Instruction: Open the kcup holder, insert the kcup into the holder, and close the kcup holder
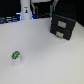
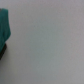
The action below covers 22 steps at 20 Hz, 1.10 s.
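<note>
Your tool is visible in both views, and you can tell it's open. Wrist view gives you mostly bare pale tabletop (image 2: 50, 45), plus a blurry teal finger of your tool at one edge with something dark below it, too blurred to identify. In the exterior view the kcup (image 1: 16, 57) stands on the tabletop toward the exterior view's left, near the front, green top up. The kcup holder (image 1: 62, 25) sits well apart from it, far back on the exterior view's right, drawers shut, pale handle marks facing out. A white bottle-shaped object (image 1: 25, 11) stands at the back left.
</note>
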{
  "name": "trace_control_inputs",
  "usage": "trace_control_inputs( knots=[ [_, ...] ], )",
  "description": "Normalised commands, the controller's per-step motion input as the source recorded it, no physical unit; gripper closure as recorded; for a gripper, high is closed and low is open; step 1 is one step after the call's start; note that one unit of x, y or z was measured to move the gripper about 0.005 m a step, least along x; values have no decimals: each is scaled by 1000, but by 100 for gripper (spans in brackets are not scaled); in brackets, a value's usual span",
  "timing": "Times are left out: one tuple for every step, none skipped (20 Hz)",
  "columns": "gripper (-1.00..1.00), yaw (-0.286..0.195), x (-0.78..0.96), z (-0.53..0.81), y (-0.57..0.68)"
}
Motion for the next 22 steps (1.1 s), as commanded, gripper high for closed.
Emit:
trace_control_inputs(
  knots=[
    [-100,-73,-86,106,320],
    [-100,-97,-191,157,451],
    [-100,-131,-240,229,497],
    [-100,-151,-331,197,491],
    [-100,-169,-383,211,529],
    [-100,-182,-389,149,571],
    [-100,-177,-371,123,600],
    [-100,-177,-377,111,611],
    [-100,-175,-391,77,617],
    [-100,-178,-386,63,617],
    [-100,-184,-394,9,597],
    [-100,-188,-420,0,586],
    [-100,-185,-440,0,586],
    [-100,-183,-431,0,609],
    [-100,-180,-426,0,629],
    [-100,-180,-403,0,651],
    [-100,-178,-394,-11,669],
    [-100,-177,-383,-23,677],
    [-100,-176,-380,-31,683],
    [-100,-174,-371,-57,697],
    [-100,-174,-337,-114,717],
    [-100,-174,-337,-123,717]
  ],
)
